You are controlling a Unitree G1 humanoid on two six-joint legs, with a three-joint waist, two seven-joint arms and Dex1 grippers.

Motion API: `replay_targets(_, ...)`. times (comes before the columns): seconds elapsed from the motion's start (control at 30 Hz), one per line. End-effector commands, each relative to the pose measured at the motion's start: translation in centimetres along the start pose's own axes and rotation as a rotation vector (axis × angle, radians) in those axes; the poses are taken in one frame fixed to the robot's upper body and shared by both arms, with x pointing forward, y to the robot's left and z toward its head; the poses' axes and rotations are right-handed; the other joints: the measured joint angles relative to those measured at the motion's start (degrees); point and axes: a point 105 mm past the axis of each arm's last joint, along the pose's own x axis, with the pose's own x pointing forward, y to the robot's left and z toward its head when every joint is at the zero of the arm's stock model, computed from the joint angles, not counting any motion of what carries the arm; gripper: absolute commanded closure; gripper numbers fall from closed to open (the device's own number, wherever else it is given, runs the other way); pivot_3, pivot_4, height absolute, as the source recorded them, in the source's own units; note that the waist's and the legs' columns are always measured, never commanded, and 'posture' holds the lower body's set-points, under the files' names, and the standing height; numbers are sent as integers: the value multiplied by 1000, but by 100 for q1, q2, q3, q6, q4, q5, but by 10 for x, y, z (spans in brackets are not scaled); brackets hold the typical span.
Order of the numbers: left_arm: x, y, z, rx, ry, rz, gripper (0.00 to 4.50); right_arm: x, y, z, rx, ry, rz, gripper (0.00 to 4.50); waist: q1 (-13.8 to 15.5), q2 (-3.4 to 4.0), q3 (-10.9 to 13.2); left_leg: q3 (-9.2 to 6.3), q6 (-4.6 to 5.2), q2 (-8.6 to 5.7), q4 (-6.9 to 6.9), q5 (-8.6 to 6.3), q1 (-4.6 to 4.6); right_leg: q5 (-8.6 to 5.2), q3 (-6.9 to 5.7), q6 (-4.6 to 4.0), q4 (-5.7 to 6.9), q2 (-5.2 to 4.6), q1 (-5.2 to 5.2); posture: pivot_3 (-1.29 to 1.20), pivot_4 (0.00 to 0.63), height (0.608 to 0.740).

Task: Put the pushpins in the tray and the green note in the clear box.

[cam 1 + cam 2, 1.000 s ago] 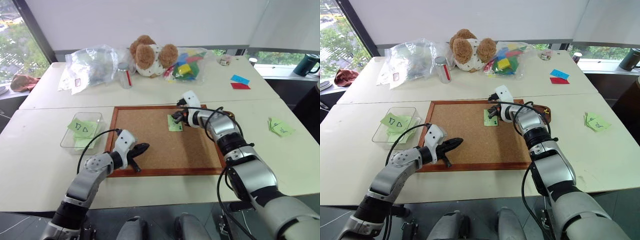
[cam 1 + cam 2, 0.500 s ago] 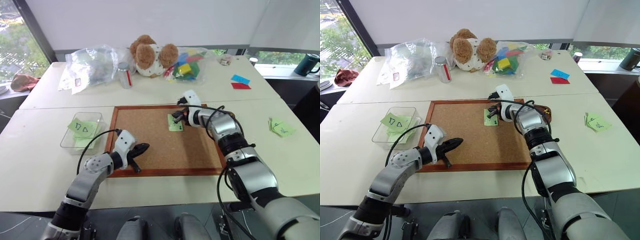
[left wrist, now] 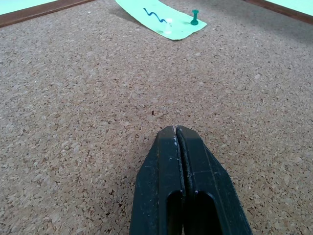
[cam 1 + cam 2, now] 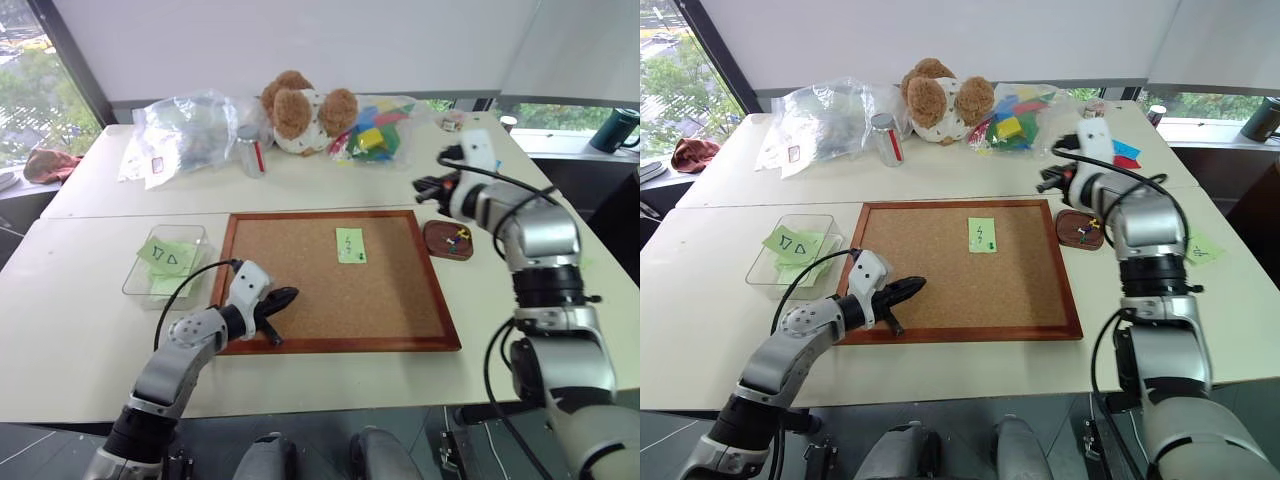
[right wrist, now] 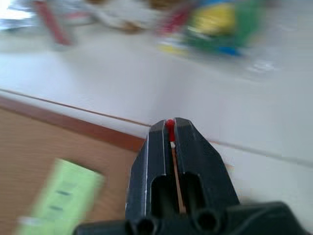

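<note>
- Since the earlier frames, the right pincer (image 4: 425,186) has left the green note (image 4: 350,245) and swung out to the right and upward; it now hangs over the counter (image 4: 90,300) just beyond the cork board's (image 4: 330,300) far right corner, near the tray (image 4: 448,240).
- Its fingers are pressed together on a red pushpin (image 5: 169,125), whose head peeks out between the tips in the right wrist view.
- Green note: it lies flat on the cork board toward the far edge, right of centre, squiggle facing up. One green pushpin (image 3: 194,17) stands in the note near its near edge.
- Tray: the small dark brown dish sits on the counter just beside the board's right frame, with a few small pins (image 4: 459,237) lying in it.
- Left pincer (image 4: 283,297): it has not moved, jaws together and gripping nothing, poised just over the board near its near left corner, pointing across the cork toward the note.
- Clear box (image 4: 165,266): on the counter left of the board, apart from it, with green notes bearing triangle outlines (image 4: 166,256) inside.
- Along the far side of the counter are a clear plastic bag (image 4: 185,130), a teddy bear (image 4: 300,110) and a bag of coloured blocks (image 4: 375,130).
</note>
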Motion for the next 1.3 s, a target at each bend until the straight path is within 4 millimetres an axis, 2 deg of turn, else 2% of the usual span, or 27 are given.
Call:
replay_targets(0.03, -4, 2, -28, -44, 104, 14, 4500, -5, -15, -5, -6, 0, -46, 4414, -5, 1, 0, 2, 0, 0, 0, 0, 1, 0, 1, 0, 1, 0, 1, 0, 150, 740)
replay_targets(0.4, -2, 1, -29, -42, 101, 12, 4500, 6, -21, -44, 60, 97, -47, 4414, 24, 5, -3, 6, 1, 0, 3, 0, 3, 0, 4, 0, 0, 0, 6, 0, 150, 740)
replay_targets(0.57, -3, 1, -29, -42, 101, 18, 4500, 7, -25, -51, 54, 111, -55, 4414, 22, 5, -3, 6, 2, 0, 3, 0, 4, 0, 4, 0, 0, 1, 7, 0, 150, 740)
replay_targets(0.6, -3, 1, -29, -42, 101, 19, 4500, 7, -25, -51, 57, 109, -56, 3875, 22, 5, -3, 6, 1, 0, 3, 0, 4, 0, 4, 0, 0, 1, 7, 0, 150, 740)
replay_targets(0.67, -4, 2, -29, -42, 102, 19, 4500, 7, -26, -50, 57, 106, -55, 3131, 20, 5, -3, 6, 1, 0, 3, 0, 4, 0, 4, 0, 0, 1, 7, 0, 150, 740)
replay_targets(0.87, -4, 3, -29, -38, 103, 19, 4500, 3, -32, -45, 54, 97, -68, 58, 19, 5, -3, 5, 1, 0, 2, 0, 4, 0, 4, 0, 0, 1, 7, 0, 150, 740)
replay_targets(0.97, -3, 2, -29, -37, 101, 17, 4500, 0, -31, -38, 50, 79, -57, 58, 19, 5, -3, 5, 1, 0, 3, 0, 4, 0, 4, 0, 0, 1, 7, 0, 150, 740)
replay_targets(1.07, -2, 2, -29, -36, 99, 16, 4500, -2, -14, -23, 19, 38, 34, 58, 15, 6, -3, 6, 1, 0, 2, 0, 4, 0, 4, 0, 0, 1, 7, 0, 150, 740)
replay_targets(1.17, -2, 2, -29, -35, 97, 15, 4500, -6, 17, -12, -42, 4, 171, 58, 18, 6, -3, 5, 2, 1, 2, 0, 4, 0, 4, 0, 0, 1, 6, 0, 150, 740)
replay_targets(1.3, -2, 2, -28, -35, 95, 15, 4500, -13, 65, -9, -133, -16, 350, 58, 28, 6, -3, 4, 3, 2, 2, -1, 4, 0, 3, 0, -1, 1, 7, 0, 150, 740)
